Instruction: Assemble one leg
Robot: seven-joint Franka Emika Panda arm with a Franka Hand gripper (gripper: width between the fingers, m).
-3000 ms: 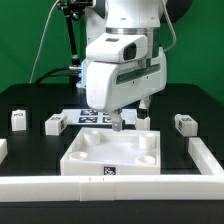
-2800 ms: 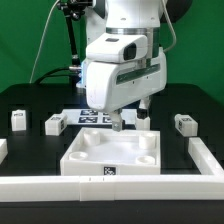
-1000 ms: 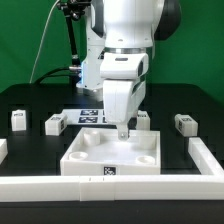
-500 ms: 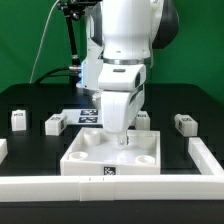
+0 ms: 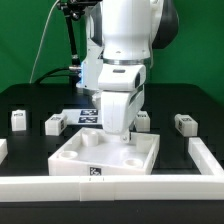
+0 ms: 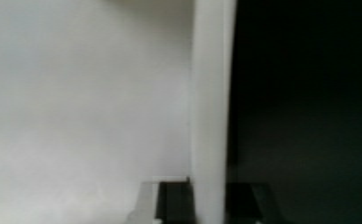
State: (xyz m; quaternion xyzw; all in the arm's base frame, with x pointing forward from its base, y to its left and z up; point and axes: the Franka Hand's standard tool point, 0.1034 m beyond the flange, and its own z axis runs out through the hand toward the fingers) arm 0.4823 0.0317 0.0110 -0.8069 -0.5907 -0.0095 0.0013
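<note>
Black table (image 5: 30,100); arm (image 5: 125,50) stands vertical, end effector (image 5: 118,135) at tray (image 5: 66,166) rim.

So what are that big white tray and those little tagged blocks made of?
The tray looks like matte white plastic: even colour, smooth moulded round sockets. Each leg looks the same, plus a printed black-and-white tag, perhaps a sticker. Look alone can't confirm it.
</note>
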